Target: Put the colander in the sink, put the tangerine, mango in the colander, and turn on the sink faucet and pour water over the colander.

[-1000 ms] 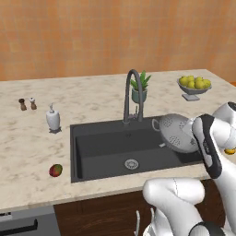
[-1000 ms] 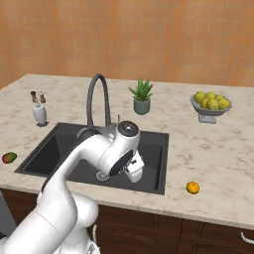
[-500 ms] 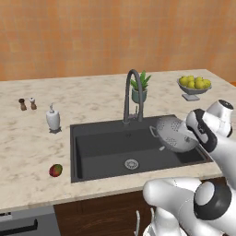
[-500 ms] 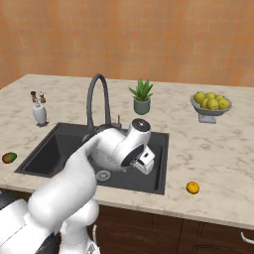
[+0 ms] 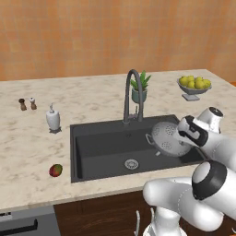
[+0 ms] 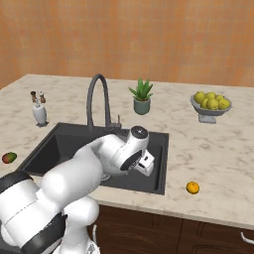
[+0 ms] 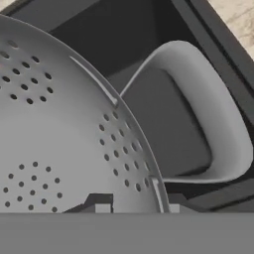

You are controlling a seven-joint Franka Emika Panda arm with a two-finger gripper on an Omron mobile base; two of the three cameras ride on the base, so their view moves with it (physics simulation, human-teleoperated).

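The light-grey perforated colander (image 5: 167, 139) hangs tilted over the right end of the dark sink (image 5: 99, 152), and my gripper (image 5: 184, 132) is shut on its rim. In the hand view the colander's dotted wall (image 7: 59, 139) and one loop handle (image 7: 213, 124) are very close, with the rim held between my gripper (image 7: 135, 206) tips. The gooseneck sink faucet (image 5: 131, 94) stands behind the basin. The mango (image 5: 55, 170) lies on the counter left of the sink. The tangerine (image 6: 192, 187) sits on the counter right of the sink (image 6: 64, 144), near the front edge.
A footed dish of yellow-green fruit (image 5: 194, 85) stands at the back right, and a potted plant (image 5: 139, 90) sits behind the faucet. A white soap dispenser (image 5: 53, 119) and two small shakers (image 5: 27, 103) stand to the left. The silver drain (image 5: 131, 163) is in the basin floor.
The gripper has carried the colander slightly left and down, over the right end of the sink. The fruits have not moved.
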